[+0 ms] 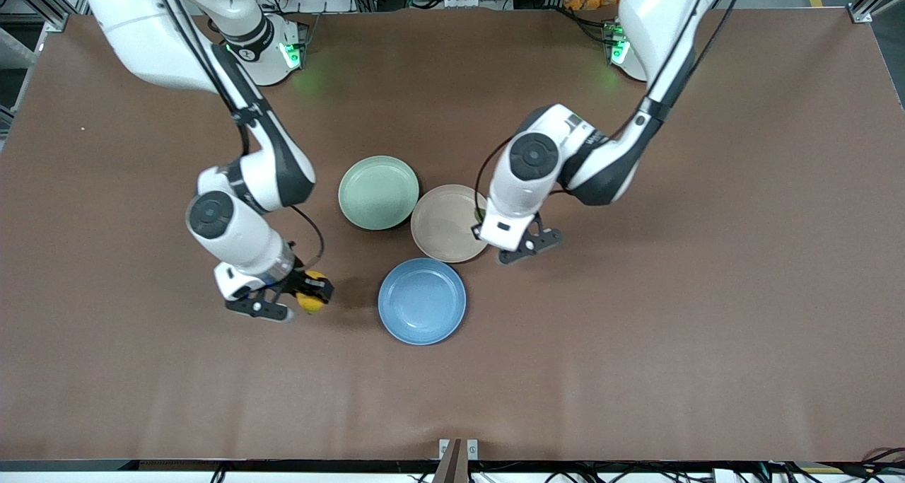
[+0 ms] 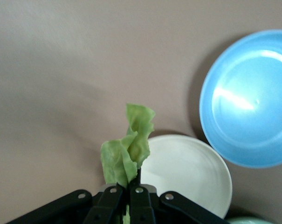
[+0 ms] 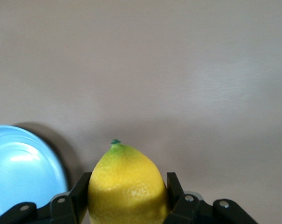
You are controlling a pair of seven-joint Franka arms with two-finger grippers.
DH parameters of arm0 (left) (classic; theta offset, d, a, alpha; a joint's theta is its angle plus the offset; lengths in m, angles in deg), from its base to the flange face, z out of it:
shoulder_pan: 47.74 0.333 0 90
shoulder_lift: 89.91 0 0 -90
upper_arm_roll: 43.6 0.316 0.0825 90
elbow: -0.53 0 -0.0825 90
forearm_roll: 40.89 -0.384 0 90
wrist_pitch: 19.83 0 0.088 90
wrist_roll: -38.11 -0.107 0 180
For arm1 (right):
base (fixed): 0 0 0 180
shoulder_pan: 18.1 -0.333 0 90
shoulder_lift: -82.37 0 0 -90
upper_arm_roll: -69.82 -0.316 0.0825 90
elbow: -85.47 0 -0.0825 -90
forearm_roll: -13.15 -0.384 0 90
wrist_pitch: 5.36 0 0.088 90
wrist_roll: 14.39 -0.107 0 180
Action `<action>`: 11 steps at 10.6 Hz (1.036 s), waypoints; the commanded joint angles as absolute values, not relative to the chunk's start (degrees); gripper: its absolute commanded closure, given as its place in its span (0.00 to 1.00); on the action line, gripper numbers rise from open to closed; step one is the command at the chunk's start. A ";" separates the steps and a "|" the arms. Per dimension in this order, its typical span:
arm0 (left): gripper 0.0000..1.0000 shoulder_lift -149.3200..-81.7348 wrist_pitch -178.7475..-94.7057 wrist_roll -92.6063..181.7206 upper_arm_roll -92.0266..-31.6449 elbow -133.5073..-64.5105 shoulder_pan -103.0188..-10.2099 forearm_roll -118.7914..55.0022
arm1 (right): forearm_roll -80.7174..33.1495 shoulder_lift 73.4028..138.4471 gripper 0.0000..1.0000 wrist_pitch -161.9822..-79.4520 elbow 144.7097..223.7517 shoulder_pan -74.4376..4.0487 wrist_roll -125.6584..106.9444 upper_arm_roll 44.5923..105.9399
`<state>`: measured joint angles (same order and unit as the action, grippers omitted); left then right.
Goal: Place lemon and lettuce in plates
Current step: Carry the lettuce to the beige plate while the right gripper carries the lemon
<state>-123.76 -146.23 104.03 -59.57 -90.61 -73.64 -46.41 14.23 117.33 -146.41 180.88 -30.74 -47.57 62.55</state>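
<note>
We read this as the carry step — both items are gripped and neither is in a plate yet. The right gripper (image 1: 300, 295) is clamped on the small oval yellow lemon (image 3: 127, 186), held over bare brown table (image 1: 636, 341) toward the right arm's end, beside the round shallow light blue plate (image 1: 422, 301). The left gripper (image 2: 127, 193) pinches the wrinkly green lettuce leaf (image 2: 129, 144) by its lower end, hanging over the edge of the round beige-pink plate (image 1: 442, 221), on the side toward the left arm's end. A pale mint-green plate (image 1: 378, 191) sits touching the beige one. Next, we judge, the right arm must bring the lemon over the blue plate's middle — the left needs only a short shift inward before letting go.
</note>
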 commanded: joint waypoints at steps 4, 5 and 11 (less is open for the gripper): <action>1.00 -125.76 -146.48 107.28 -59.15 -87.72 -79.63 -47.13 | 15.17 124.46 0.90 -154.39 173.80 -34.17 -60.59 57.70; 1.00 -126.72 -146.56 107.28 -59.15 -86.93 -79.73 -47.21 | 15.43 125.08 0.90 -156.86 173.80 -35.22 -62.45 57.43; 0.00 -127.61 -148.59 106.31 -58.80 -86.40 -80.44 -47.74 | 17.44 130.80 0.88 -163.48 173.36 -38.22 -64.57 57.42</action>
<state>-127.13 -148.52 105.79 -59.27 -87.60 -79.78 -46.41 15.05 129.17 -162.96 175.33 -38.18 -62.96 57.63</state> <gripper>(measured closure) 0.590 0.304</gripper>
